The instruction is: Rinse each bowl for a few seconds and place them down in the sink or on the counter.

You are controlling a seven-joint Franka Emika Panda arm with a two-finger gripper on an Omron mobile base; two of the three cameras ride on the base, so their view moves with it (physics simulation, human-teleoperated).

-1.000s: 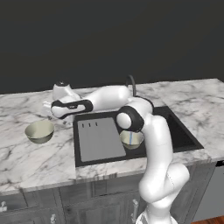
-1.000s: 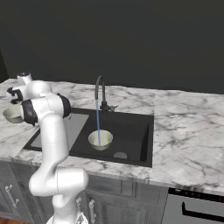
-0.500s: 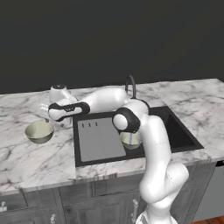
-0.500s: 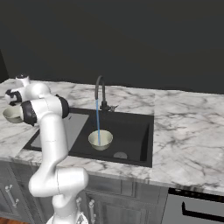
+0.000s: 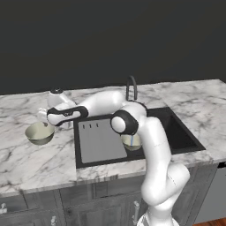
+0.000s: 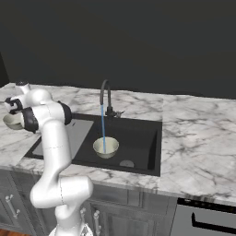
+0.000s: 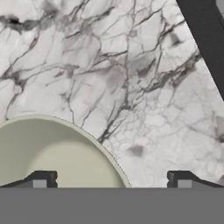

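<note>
One beige-olive bowl (image 5: pixel 39 133) stands on the white marble counter (image 5: pixel 26 163) left of the sink (image 5: pixel 181 132). My gripper (image 5: pixel 45 118) hovers just above its right rim, open and holding nothing. In the hand view the bowl (image 7: pixel 52 153) fills the lower left, and the gripper (image 7: pixel 111 181) straddles its rim: one fingertip (image 7: pixel 43 178) over the bowl's inside, the other over bare marble. The second bowl (image 6: pixel 105 147) sits in the black basin under the water stream (image 6: pixel 103 126) from the faucet (image 6: pixel 106 94). In the left base view my arm half hides this bowl (image 5: pixel 132 142).
The grey smooth drainboard (image 5: pixel 100 142) lies between the counter bowl and the basin. A round drain (image 6: pixel 126 163) shows right of the sink bowl. The sink's dark edge (image 7: pixel 205 30) crosses the hand view's top right. Open marble (image 6: pixel 198 133) stretches right of the sink.
My hand has moved a little left and lower, closer over the counter bowl. Its jaws have stayed open. Water keeps running into the bowl in the sink.
</note>
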